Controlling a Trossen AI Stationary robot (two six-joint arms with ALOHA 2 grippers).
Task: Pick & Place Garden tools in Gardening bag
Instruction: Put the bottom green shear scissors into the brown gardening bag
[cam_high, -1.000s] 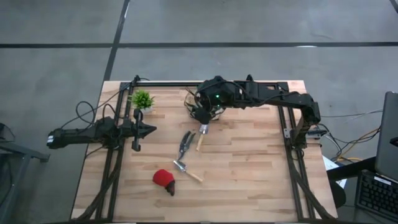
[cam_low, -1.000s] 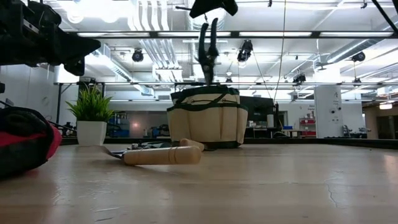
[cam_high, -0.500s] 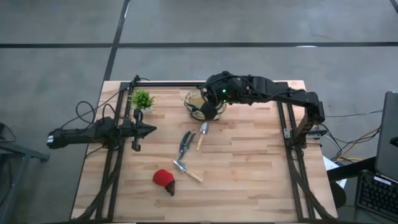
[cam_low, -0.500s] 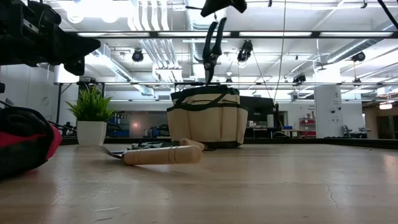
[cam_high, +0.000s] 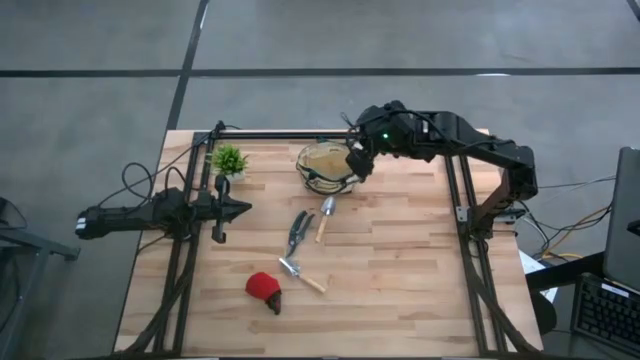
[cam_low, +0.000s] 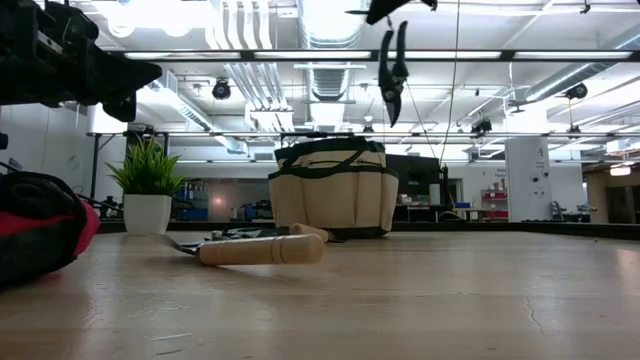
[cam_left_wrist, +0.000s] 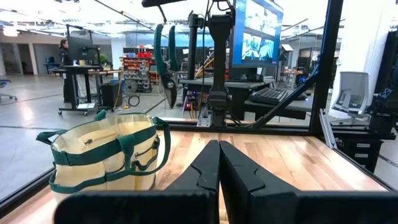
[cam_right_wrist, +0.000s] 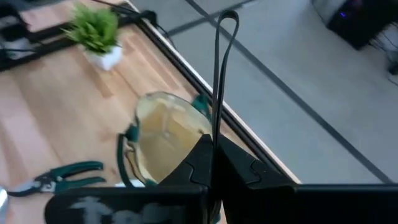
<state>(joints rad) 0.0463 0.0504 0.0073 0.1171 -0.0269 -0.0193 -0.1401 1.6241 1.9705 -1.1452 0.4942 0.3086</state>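
My right gripper (cam_high: 357, 162) is shut on a dark-handled pruner (cam_low: 392, 75) high above the right rim of the tan gardening bag (cam_high: 325, 167). The bag stands upright on its base at the table's far middle and also shows in the low view (cam_low: 335, 190). A second pruner (cam_high: 297, 230), two wooden-handled trowels (cam_high: 325, 215) (cam_high: 300, 275) and a red dark-tipped item (cam_high: 265, 288) lie flat on the table. My left gripper (cam_high: 245, 208) is shut and empty at the table's left. My right gripper pinches the pruner's thin dark strap loop between its two fingers, coming from above and pointing down. The pruner hangs upright below the fingers with its blades (cam_low: 392, 110) down, clear of the bag and the table.
A small green potted plant (cam_high: 229, 160) stands at the far left, left of the bag. The dark frame rails (cam_high: 470, 250) run along the table's left, right and far sides. Bare wood lies at the near right.
My right gripper has carried the hanging pruner toward the table's right edge and a little toward the far edge, from over the bag's near left side to over its right rim. The pruner has stayed upright and has risen slightly.
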